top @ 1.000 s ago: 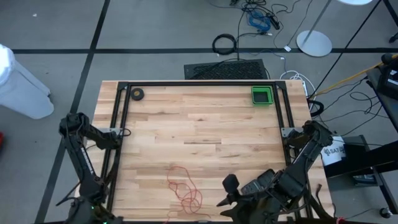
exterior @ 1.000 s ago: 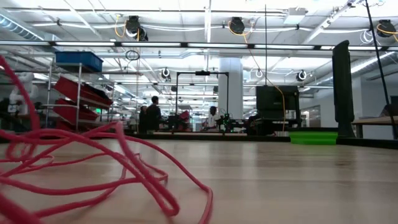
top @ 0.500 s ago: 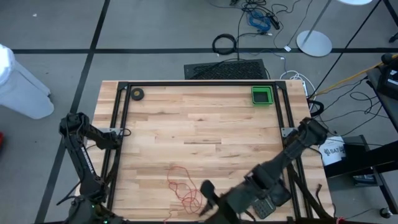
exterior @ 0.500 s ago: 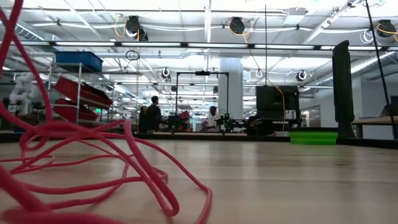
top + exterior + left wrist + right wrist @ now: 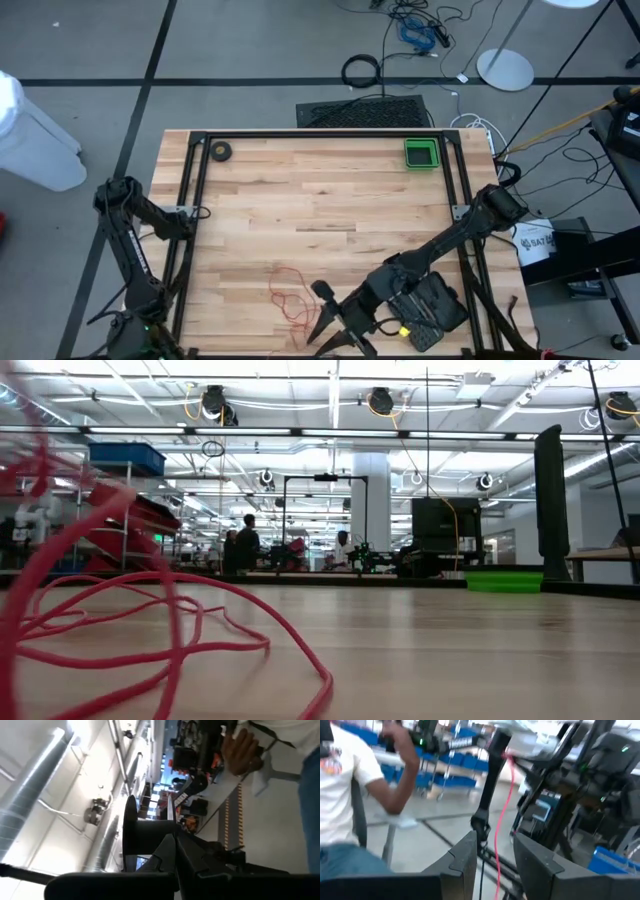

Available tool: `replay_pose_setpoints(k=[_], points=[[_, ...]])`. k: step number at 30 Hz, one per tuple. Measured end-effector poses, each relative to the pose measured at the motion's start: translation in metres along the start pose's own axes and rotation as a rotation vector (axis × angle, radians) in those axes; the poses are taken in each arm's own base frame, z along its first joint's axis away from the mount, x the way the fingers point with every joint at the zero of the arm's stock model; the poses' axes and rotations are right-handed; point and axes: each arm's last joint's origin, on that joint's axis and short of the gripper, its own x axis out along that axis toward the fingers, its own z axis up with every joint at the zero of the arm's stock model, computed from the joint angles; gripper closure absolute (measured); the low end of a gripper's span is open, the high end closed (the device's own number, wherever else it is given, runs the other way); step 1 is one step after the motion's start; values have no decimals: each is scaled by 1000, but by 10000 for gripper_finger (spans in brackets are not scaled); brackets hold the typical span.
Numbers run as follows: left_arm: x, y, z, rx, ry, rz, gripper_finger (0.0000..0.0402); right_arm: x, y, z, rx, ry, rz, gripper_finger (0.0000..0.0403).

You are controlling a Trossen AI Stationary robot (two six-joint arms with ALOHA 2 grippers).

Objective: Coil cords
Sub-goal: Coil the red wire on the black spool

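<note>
Red cord lies in loose, tangled loops on the near-centre of the wooden counter, not coiled. In the low view the cord fills the left foreground, one strand arching up off the surface.

Right arm reaches across the near edge from the right. Right hand sits just to the right of the tangle, at the counter's near edge. In the right wrist view its fingers stand apart, and a red strand hangs in the gap between them; whether they pinch it cannot be told.

Left arm is folded beside the counter's near-left corner. Left hand is clenched, fingers together, nothing between them.

Green tray at far right corner; small dark tape roll at far left corner. Both well apart from the cord.

A person stands in the room beyond.
</note>
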Motion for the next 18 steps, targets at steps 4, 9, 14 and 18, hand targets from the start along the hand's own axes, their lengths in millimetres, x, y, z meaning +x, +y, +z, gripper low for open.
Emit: replay_pose_setpoints(k=[4, 9, 14, 18], points=[[-3, 7, -1, -2, -9, 5, 402, 0, 0, -1, 45, 6, 1, 286], [-5, 8, -3, 0, 9, 1, 402, -2, -12, -7, 47, 41, -22, 286], [-3, 10, -11, -31, 41, 5, 402, 0, -22, -26, 61, 74, -48, 286], [-1, 9, -19, -48, 67, -10, 402, 4, -30, -44, 109, 64, -51, 286]])
